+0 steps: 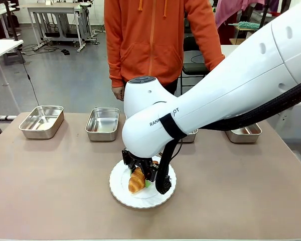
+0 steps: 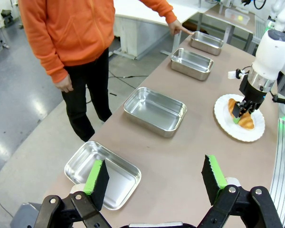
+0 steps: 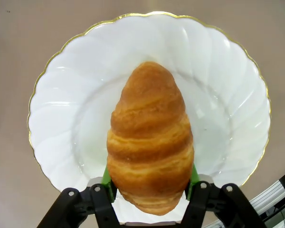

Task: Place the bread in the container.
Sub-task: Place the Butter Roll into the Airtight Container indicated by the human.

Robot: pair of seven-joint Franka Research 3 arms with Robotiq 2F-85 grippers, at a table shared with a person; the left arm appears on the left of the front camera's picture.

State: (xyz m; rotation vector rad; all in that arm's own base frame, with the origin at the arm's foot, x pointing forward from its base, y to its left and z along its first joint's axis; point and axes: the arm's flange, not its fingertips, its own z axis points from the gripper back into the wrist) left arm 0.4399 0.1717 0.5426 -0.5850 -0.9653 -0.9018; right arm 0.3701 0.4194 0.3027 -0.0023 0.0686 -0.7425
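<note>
Right gripper: upper body hidden behind its own white arm in front view. Croissant covers all but slivers of the green pads. Third tray beyond the claw mostly masked by the arm; plate rim well clear of bottom edge.

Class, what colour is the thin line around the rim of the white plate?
Gold, on the plate; clearest in the right wrist view.

4 steel trays, 1 croissant, 1 white plate, 1 person
</note>
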